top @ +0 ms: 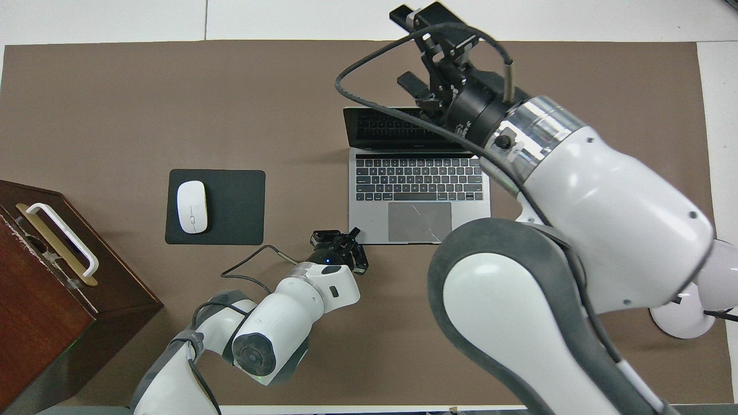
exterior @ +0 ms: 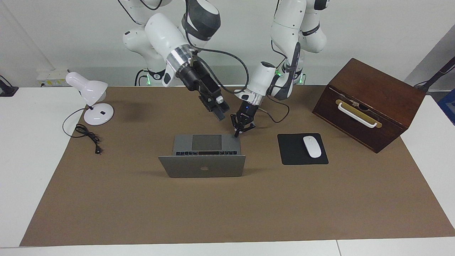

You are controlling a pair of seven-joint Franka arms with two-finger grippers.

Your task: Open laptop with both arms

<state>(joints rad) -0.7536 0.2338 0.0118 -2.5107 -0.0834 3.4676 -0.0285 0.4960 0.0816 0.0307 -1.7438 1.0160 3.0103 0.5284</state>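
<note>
The silver-grey laptop (exterior: 202, 170) stands open in the middle of the brown mat, its lid upright with the apple logo facing away from the robots. Its black keys and trackpad show in the overhead view (top: 418, 180). My left gripper (exterior: 241, 131) is low at the corner of the laptop's base nearest the robots, toward the left arm's end. It is closed, with one fingertip (exterior: 236, 134) on that corner, and it also shows in the overhead view (top: 337, 235). My right gripper (exterior: 217, 108) is open and empty, raised over the laptop; in the overhead view (top: 410, 49) it covers the lid's top edge.
A black mouse pad (exterior: 293, 156) with a white mouse (exterior: 312, 146) lies beside the laptop toward the left arm's end. A brown wooden box (exterior: 369, 103) with a white handle stands next to it. A white desk lamp (exterior: 93, 97) and its cable (exterior: 87, 134) are at the right arm's end.
</note>
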